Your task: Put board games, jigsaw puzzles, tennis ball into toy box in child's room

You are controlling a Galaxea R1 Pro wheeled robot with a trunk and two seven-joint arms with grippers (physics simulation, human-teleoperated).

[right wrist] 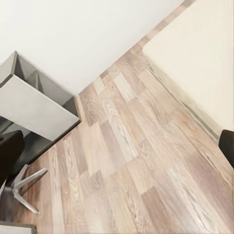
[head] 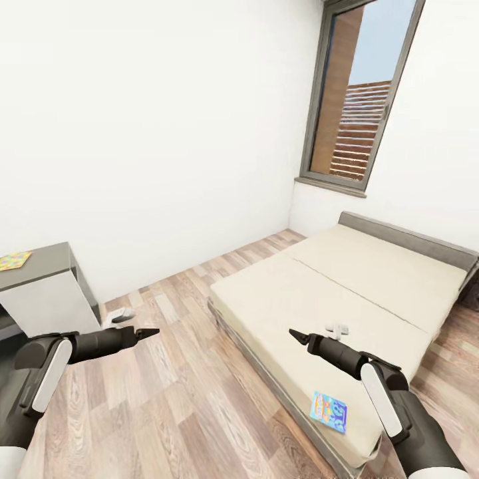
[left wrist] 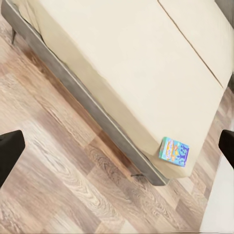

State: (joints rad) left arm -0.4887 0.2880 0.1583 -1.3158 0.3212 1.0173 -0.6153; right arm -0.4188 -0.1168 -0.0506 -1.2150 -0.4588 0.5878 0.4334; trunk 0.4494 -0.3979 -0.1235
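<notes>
I hold both tools empty, left tool [head: 152,330] and right tool [head: 295,334] with fingers apart. The light-blue board game [head: 328,412] lies at the bed's [head: 372,279] near corner, by its edge. I judge a clumsy reach could nudge it off onto the floor [head: 173,399].

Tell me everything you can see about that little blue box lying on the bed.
The light-blue board game is a thin, flat card box printed with bright cartoon pictures in yellow, orange and pink; its lettering is too small to read. It lies face up, flat on the cream mattress of the bed, close to the corner nearest the robot and turned slightly askew to the edges. Nothing else touches it; both grippers are apart from it.
</notes>
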